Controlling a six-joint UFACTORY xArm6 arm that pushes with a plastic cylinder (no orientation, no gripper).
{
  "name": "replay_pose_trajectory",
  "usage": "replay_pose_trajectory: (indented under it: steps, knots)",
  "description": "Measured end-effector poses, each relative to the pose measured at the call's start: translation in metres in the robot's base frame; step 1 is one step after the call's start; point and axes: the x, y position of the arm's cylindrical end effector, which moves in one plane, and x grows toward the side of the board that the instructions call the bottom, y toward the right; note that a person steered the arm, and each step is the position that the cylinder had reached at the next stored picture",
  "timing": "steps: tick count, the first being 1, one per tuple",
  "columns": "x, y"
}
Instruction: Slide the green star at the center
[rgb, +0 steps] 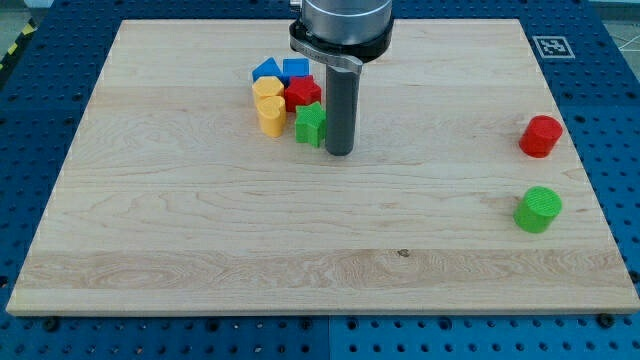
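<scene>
Now my tip (340, 152) touches the green star (310, 124) (its right side); no gripper shows

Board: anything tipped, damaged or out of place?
Nothing stands out. Green star sits at the lower edge of the cluster with my tip just to its right. Red cylinder and green cylinder stand upright, far right.
</scene>
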Motion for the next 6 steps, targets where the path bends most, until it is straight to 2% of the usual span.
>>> replay_pose_trajectory:
  steps: [6]
  knots:
    - [0.000, -0.039]
